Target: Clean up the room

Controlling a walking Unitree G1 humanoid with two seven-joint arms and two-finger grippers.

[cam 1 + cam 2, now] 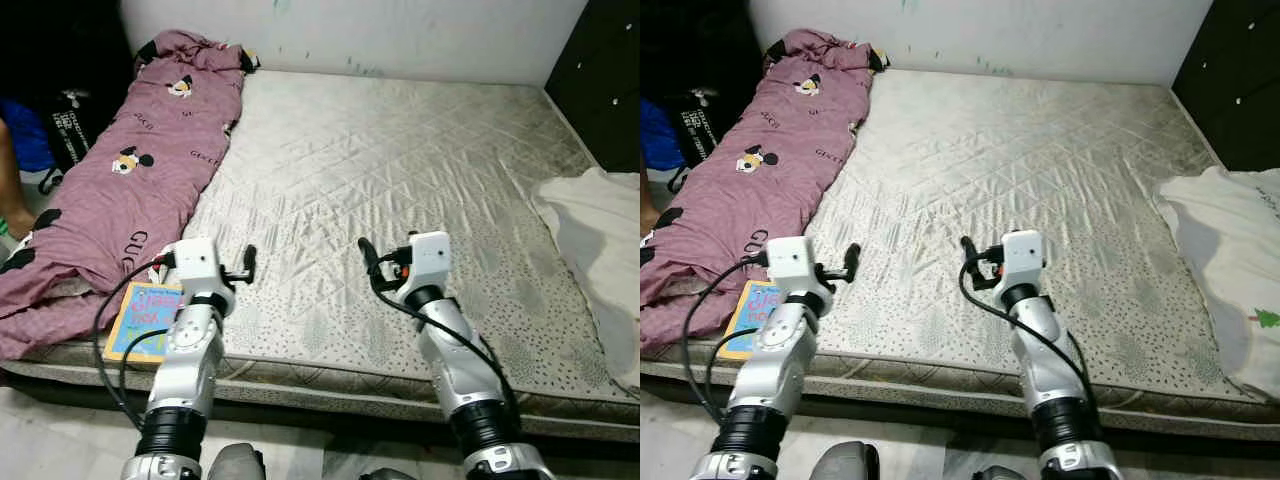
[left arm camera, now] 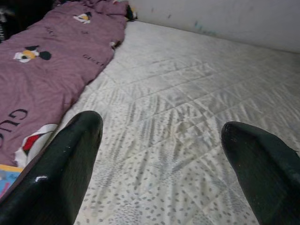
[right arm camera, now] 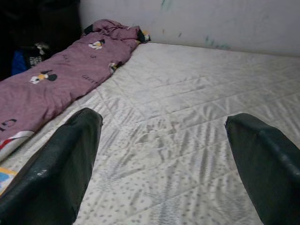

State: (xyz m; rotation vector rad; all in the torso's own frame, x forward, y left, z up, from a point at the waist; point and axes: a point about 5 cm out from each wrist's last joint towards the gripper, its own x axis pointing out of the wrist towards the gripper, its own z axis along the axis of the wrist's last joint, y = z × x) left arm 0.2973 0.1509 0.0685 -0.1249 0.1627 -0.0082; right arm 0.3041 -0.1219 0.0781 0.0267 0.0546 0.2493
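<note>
"GUCCI" lettering repeats across the purple blanket (image 1: pixel 120 190) on the mattress (image 1: pixel 400 180). Left claw (image 2: pixel 159 140) and right claw (image 3: pixel 164 140) hover spread, empty.

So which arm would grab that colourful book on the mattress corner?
Probably the left. The open left gripper hovers right beside the blue-and-yellow picture book, while the right gripper hangs over bare quilted mattress, farther off.

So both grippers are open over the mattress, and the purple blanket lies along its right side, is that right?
Not quite. The purple blanket lies along the mattress's left side, as the left eye view shows. Both the left gripper and right gripper are indeed open over it.
</note>
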